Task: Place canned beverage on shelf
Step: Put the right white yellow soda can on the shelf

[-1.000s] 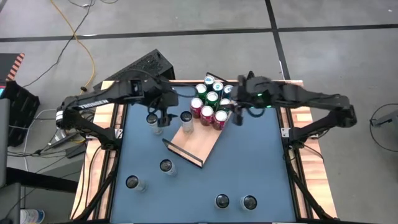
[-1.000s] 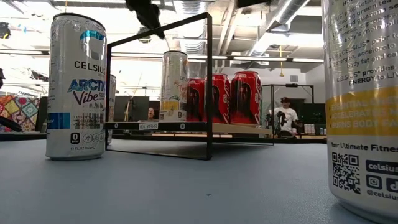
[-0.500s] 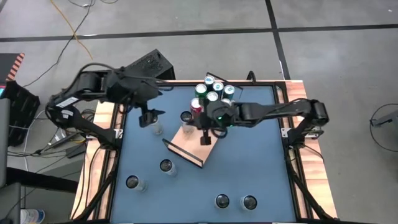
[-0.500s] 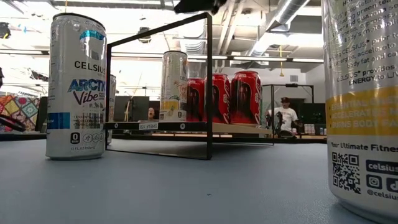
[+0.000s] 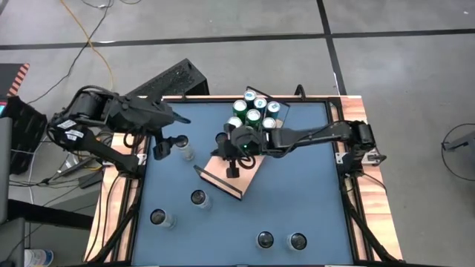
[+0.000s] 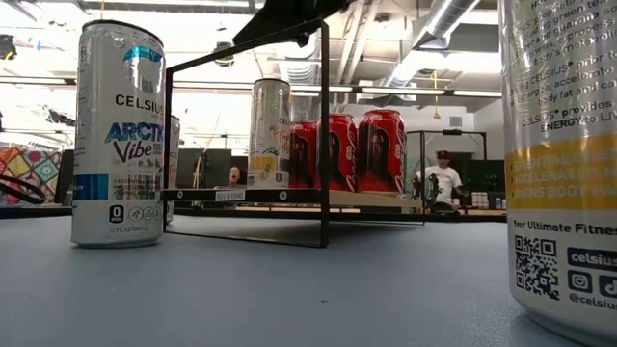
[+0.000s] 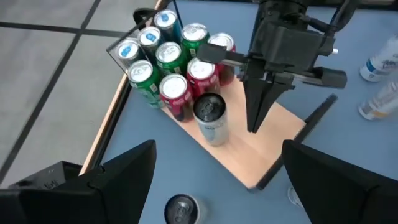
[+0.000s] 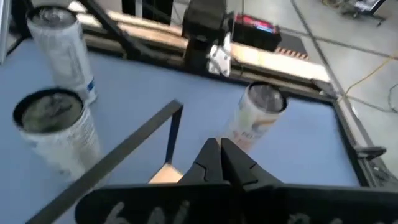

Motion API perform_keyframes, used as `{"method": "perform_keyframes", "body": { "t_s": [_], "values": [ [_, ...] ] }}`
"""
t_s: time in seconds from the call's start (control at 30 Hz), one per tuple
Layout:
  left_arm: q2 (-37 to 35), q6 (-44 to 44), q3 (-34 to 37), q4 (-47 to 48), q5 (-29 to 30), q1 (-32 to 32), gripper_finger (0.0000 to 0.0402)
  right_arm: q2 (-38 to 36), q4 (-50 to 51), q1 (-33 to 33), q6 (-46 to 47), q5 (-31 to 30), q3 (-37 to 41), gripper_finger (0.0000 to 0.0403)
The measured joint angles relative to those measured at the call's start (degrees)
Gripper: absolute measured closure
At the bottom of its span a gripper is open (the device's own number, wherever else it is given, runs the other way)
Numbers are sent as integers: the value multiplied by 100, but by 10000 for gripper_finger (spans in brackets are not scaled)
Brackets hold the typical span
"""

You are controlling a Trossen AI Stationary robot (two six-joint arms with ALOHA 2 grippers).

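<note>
- Near edge of blue tabletop (image 5: 297, 193), lower frame in high view: four loose silver cans; one is a Celsius can (image 6: 119, 135), large at left of low view.
- Shelf (image 5: 241, 174), light-wood board with dark lip, lies angled at frame centre.
- Right tool (image 5: 232, 170) over the board's bare middle, fingers pressed together, holding nothing.
- Tall silver can (image 5: 222, 139) stands at shelf's upper-left edge, just beside right arm.
- Red cans (image 6: 347, 152) and green cans (image 5: 253, 107) cluster on shelf's far end, touching.
- Left tool (image 5: 159, 150) at centre-left of frame, spread wide, empty, beside another silver can (image 5: 182, 144) on tabletop.
</note>
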State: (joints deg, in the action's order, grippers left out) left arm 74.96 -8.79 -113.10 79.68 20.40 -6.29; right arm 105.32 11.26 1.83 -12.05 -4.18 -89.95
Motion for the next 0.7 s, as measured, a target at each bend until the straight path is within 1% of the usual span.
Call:
{"method": "perform_keyframes", "body": {
  "t_s": [0.13, 0.23, 0.3, 0.7],
  "values": [
    [-13, -32, 0, 74, 86, -131, 68, 5, 78, 2, 0, -66, 2, 403],
    [-12, -45, 0, 74, 96, -226, 68, 5, 118, -11, 2, -460, 2, 403],
    [-11, -47, 0, 75, 100, -271, 68, 5, 199, -54, 6, -578, 2, 403],
    [-13, -75, 0, 70, 101, -406, 68, 5, 512, -155, 18, -621, 2, 403]
  ]
}}
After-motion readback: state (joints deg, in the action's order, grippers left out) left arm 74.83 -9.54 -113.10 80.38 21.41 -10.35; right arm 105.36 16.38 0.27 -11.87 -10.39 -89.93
